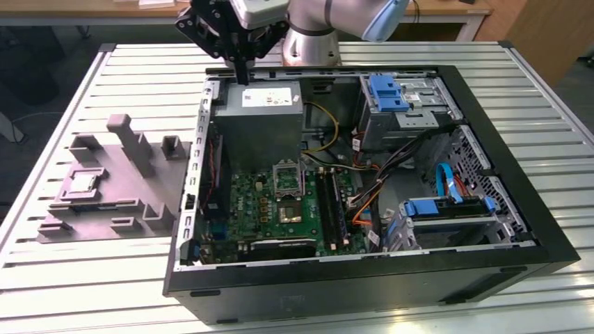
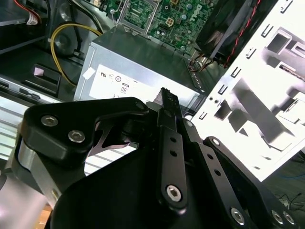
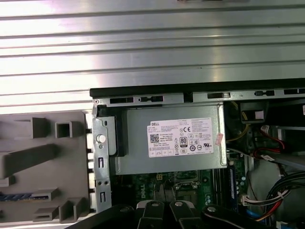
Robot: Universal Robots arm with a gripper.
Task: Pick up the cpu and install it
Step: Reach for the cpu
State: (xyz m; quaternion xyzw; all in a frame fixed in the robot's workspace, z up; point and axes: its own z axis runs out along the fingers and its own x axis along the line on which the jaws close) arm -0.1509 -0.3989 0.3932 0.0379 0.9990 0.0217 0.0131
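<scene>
Two fingers of the gripper press together on nothing at the exterior view's upper middle, over the power supply. The cpu lies well apart at middle left, in the grey fixture. Reaching it well likely means centring squarely above it; the first wrist view adds the supply's label.

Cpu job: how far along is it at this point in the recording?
Done: nothing that shows. The cpu lies in its recess on the grey holder outside the computer case, and the socket on the green board looks unfilled. In hand: nothing; the claw is shut and hangs over the power supply at the case's far edge. Left: both the pick-up and the install.
</scene>
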